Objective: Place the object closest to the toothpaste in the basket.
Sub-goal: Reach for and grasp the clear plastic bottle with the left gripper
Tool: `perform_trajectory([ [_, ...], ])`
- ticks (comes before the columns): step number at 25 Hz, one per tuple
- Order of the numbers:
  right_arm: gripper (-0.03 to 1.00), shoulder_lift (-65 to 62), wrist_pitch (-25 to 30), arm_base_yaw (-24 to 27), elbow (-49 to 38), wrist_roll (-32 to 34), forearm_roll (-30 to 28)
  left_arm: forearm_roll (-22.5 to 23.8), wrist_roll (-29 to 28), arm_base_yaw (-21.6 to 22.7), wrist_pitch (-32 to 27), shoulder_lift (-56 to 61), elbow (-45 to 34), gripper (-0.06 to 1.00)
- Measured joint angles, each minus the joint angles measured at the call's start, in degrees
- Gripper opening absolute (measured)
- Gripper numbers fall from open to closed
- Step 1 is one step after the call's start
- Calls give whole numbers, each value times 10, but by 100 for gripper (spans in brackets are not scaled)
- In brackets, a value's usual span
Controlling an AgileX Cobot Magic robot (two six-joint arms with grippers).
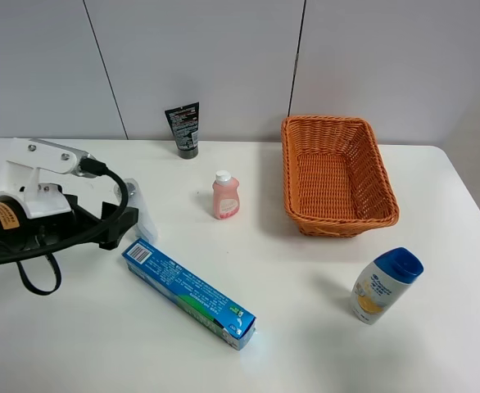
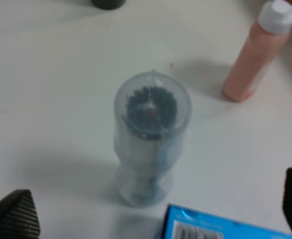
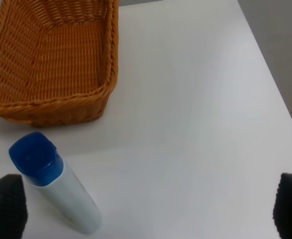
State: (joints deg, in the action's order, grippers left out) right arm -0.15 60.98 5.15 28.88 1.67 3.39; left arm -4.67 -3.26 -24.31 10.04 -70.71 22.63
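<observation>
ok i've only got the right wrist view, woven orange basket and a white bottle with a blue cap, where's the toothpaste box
observer: the long blue toothpaste box lies flat, well left of your woven orange basket in the high view
operator: and what's nearest to it
observer: a clear plastic cylinder with something dark inside, right by the box's barcode end
operator: has the left tool got it
observer: no, the left tool is open; the cylinder shows between its fingertips, ungripped
</observation>
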Motion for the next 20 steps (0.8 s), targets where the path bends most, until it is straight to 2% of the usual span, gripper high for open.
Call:
perform_trajectory([
  [9,99,0,0,0,0,0,0,0,-1,0,190,-167,-1,99],
  [17,99,0,0,0,0,0,0,-3,-11,0,308,-240,-1,99],
  [20,99,0,0,0,0,0,0,-4,-13,0,333,-264,3,99],
])
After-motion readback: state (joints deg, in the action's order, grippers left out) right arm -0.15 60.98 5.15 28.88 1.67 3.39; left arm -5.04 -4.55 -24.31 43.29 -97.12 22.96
